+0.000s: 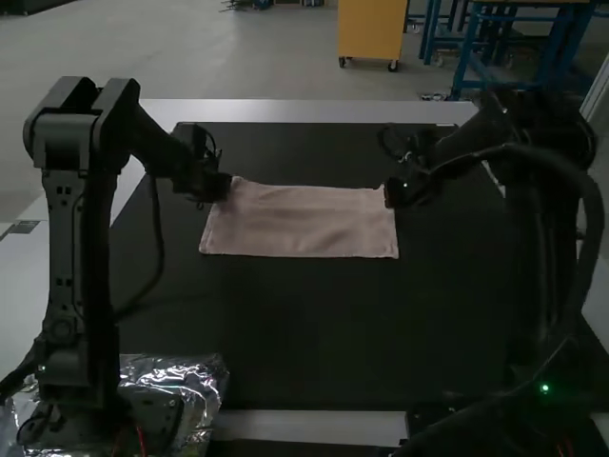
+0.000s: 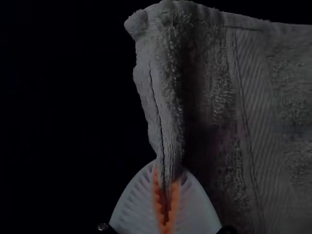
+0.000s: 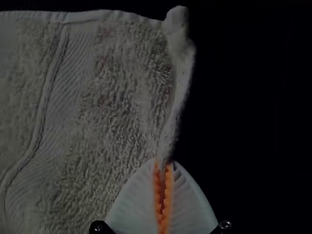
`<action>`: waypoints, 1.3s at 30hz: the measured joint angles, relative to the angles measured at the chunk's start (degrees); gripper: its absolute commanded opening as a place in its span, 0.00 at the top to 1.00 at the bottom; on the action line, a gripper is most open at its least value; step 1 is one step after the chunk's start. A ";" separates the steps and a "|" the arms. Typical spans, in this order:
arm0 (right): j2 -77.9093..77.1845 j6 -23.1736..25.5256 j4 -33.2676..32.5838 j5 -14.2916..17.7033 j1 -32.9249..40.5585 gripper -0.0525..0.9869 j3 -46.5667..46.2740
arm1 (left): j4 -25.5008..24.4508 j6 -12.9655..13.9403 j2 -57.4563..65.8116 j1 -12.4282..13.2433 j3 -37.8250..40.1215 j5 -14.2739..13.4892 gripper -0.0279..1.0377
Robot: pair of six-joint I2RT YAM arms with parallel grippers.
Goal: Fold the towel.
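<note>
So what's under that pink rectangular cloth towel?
The flat black tabletop shows around the towel, so it probably goes underneath too. But the towel covers that part, so I can't see whether anything else is there.

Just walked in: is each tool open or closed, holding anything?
Left tool: closed, holding the towel by its left edge.
Right tool: closed, holding the right edge.

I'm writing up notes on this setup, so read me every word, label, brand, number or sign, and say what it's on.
There are none I can read: not on the towel, the dark mat, the left arm, the right arm or the shiny wrapping by the left arm's base.
</note>
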 measured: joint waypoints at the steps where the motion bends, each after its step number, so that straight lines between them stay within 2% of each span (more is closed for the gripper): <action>1: -1.01 0.02 -0.15 -0.26 0.00 0.97 -0.66 | -0.76 0.02 -0.83 0.09 -0.09 0.11 0.95; 6: -6.58 0.04 -0.72 -1.62 -0.11 0.97 -4.22 | -2.97 0.22 -5.49 0.48 -1.66 0.57 0.95; 13: -12.59 0.26 -0.79 -3.58 -0.55 0.97 -11.32 | -4.17 0.22 -12.44 0.83 -9.16 1.38 0.95; 29: -23.91 0.46 -0.61 -6.49 -0.59 0.97 -27.23 | -4.15 0.22 -28.61 1.16 -26.99 2.64 0.95; 33: -24.44 0.48 1.40 -7.17 -0.59 0.97 -30.53 | -2.78 0.20 -31.12 1.18 -31.45 2.84 0.95; 34: -24.44 0.50 2.19 -7.34 -0.59 0.91 -31.39 | -2.01 0.17 -31.43 1.18 -32.65 2.84 0.90; 37: -24.44 0.70 4.24 -7.56 -0.59 0.41 -33.73 | 0.66 -0.09 -31.54 1.20 -36.39 2.82 0.35; 38: -24.44 0.68 4.31 -7.56 -0.66 0.21 -34.14 | 1.03 -0.13 -31.56 1.40 -37.42 2.84 0.16; 39: -24.44 0.68 4.35 -7.56 -0.70 0.12 -34.38 | 1.20 -0.24 -31.54 1.53 -38.21 2.84 0.05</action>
